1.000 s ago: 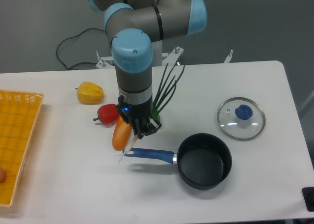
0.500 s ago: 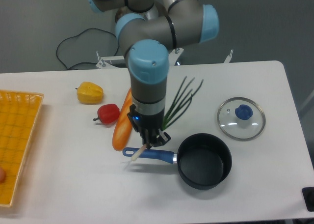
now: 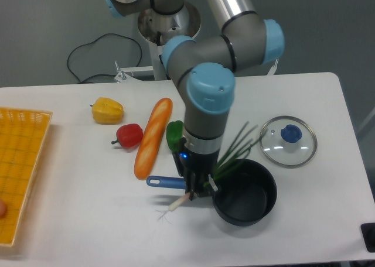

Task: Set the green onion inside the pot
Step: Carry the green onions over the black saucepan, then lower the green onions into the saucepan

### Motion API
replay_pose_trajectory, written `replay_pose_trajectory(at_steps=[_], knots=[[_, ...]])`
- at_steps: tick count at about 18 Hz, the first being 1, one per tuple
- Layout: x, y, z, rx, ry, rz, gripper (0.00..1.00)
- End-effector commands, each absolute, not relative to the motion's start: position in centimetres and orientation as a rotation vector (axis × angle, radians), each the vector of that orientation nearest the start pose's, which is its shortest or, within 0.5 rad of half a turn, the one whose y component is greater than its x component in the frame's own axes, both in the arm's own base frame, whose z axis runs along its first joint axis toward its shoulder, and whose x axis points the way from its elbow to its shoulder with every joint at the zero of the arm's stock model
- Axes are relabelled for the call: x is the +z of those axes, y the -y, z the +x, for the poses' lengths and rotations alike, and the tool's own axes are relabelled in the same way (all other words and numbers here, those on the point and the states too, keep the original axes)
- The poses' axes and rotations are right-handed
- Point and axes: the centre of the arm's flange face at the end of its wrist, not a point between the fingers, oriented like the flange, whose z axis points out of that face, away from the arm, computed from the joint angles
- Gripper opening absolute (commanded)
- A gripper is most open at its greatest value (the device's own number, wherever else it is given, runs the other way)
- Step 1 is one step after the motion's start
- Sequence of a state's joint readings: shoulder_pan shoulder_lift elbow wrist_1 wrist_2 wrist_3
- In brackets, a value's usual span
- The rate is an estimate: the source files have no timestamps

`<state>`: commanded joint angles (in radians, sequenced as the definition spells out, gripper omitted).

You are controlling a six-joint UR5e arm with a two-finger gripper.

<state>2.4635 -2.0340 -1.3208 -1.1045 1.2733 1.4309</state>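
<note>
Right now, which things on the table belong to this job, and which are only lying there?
For the job:
gripper, shut on the green onion
pot

Only lying there:
glass lid
green pepper
baguette
red pepper
yellow pepper
yellow basket

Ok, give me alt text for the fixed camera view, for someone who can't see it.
A robot arm's gripper holds a green onion above a white table, root end hanging left of a black pot and leaves over its rim. Behind lie a green pepper, baguette, red pepper and yellow pepper; a glass lid sits right.
</note>
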Motion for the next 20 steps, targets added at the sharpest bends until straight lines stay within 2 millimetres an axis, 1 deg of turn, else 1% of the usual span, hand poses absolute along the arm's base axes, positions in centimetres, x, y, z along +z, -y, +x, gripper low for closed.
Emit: replay_pose_trajectory(at_steps=[1, 2, 4, 10, 14, 17, 19, 20], knots=[[39.1, -55.8, -44.5, 0.163, -0.792, -2.648, 0.22], [39.0, -55.8, -44.6, 0.164, -0.794, -2.644, 0.22], [38.6, -56.1, -44.9, 0.163, -0.812, -2.637, 0.22], [37.6, -57.4, -44.7, 0.163, -0.827, -2.590, 0.23], [37.3, -58.9, -43.6, 0.193, -0.863, -2.562, 0.23], [36.9, -59.5, -43.1, 0.188, -0.874, -2.556, 0.24], [36.2, -60.2, -42.3, 0.174, -0.893, -2.553, 0.24], [35.9, -60.4, -42.2, 0.167, -0.894, -2.553, 0.24]])
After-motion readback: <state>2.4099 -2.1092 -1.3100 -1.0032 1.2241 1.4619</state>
